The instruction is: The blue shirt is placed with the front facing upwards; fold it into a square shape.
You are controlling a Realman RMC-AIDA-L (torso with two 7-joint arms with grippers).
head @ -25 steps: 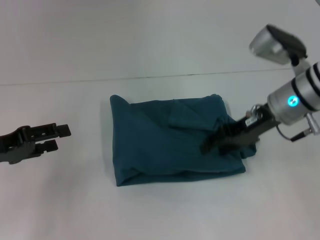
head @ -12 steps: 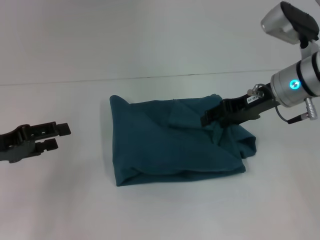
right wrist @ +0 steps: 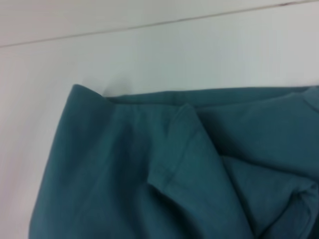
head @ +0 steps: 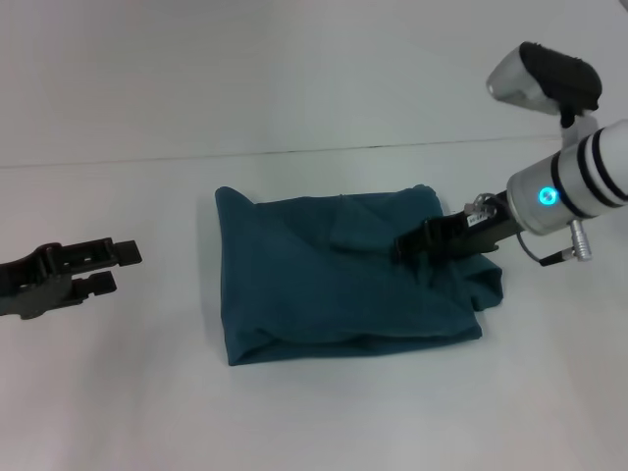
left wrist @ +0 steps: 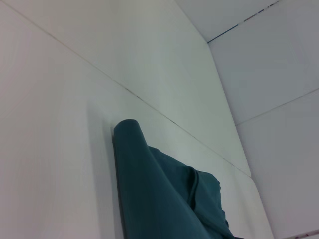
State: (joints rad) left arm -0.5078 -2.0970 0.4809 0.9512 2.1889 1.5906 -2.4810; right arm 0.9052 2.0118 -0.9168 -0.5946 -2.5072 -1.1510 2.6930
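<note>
1. Head view: blue shirt (head: 343, 280) folded into a rough rectangle, plain teal side up, flat on white table (head: 147, 402), centre of the scene, slightly right.
2. Right edge of shirt lumpy, folds bunched; near and left edges fairly straight.
3. Right gripper (head: 404, 245) over shirt's right portion, pointing toward centre; fingers dark against dark cloth, spread or pressed together cannot tell.
4. Left gripper (head: 120, 267) well left of shirt, apart from it, above bare table; fingers spread, nothing between.
5. Right wrist view: close on shirt, a triangular flap with stitched hem lying across top layer.
6. Left wrist view: rounded folded edge of shirt on table.
</note>
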